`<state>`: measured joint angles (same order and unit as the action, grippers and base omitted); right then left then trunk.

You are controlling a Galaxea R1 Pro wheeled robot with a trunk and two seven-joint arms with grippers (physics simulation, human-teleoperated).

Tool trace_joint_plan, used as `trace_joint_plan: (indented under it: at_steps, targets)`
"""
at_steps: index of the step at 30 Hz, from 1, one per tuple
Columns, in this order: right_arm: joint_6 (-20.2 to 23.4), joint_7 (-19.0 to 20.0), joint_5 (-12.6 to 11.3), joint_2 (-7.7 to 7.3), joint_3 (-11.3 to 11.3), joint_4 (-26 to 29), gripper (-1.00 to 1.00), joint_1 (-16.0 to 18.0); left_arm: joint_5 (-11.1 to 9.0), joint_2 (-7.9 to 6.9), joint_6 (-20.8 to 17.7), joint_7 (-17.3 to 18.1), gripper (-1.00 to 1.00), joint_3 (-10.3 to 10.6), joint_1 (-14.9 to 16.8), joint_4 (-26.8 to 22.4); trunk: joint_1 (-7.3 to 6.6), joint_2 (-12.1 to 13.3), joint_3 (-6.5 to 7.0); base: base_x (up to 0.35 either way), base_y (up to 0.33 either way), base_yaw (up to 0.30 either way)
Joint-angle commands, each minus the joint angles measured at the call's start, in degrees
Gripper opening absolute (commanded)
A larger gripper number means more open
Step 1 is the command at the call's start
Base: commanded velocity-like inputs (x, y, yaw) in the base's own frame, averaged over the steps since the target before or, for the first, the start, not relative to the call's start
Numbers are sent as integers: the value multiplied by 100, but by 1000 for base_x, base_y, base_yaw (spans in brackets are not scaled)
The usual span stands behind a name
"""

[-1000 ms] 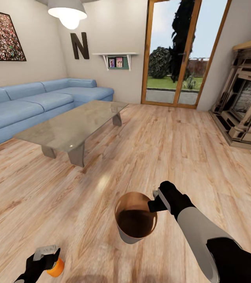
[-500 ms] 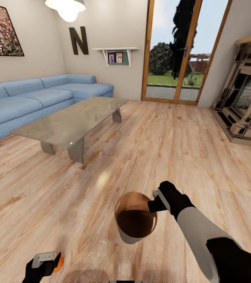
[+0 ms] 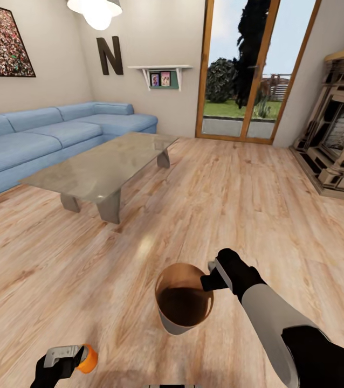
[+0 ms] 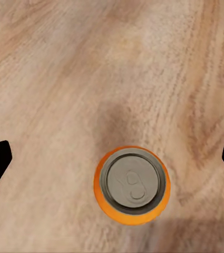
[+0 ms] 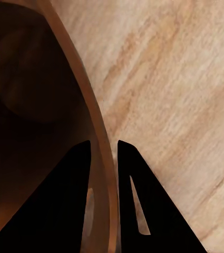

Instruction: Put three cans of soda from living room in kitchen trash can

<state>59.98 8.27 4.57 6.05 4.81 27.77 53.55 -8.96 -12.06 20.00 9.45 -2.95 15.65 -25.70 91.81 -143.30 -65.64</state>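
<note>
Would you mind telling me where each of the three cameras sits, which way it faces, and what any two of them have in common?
Head view: on the robot's head, looking forward and down across the living room; both arms show, the left gripper by the orange can, the right gripper at the trash can rim.
Left wrist view: on the left arm, facing straight down at the can top on the floor, fingertips wide apart at the edges.
Right wrist view: on the right arm, looking along fingers straddling the bucket wall.
Shared: head and left wrist both see the can; head and right wrist the bucket.

Head camera looks forward-down across the wooden floor [image 3: 236, 205]; both wrist cameras face that floor closely, from above.
</note>
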Motion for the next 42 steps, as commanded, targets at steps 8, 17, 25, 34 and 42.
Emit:
trace_joint_plan:
  at_steps: [8,17,25,34,42]
  targets:
    - [2,8,-52,1,-6,1,-100,-2,0,33,-1,14,100,-19,0,-2,0,0,0,0,49,0]
    - [2,4,-50,1,-6,1,-100,-3,40,165,-19,22,100,4,0,-38,20,-11,-177,0,1,0]
    - [2,-1,-44,31,2,1,-100,-3,52,361,-15,34,100,29,0,-12,23,-12,-199,10,-1,0]
    - [2,-9,-44,53,4,1,-100,-3,50,372,-25,39,100,31,8,-13,23,-12,-199,117,-57,0]
    - [2,-10,-38,52,3,1,-100,-3,44,364,-9,47,100,35,6,-8,23,-12,-199,10,38,0]
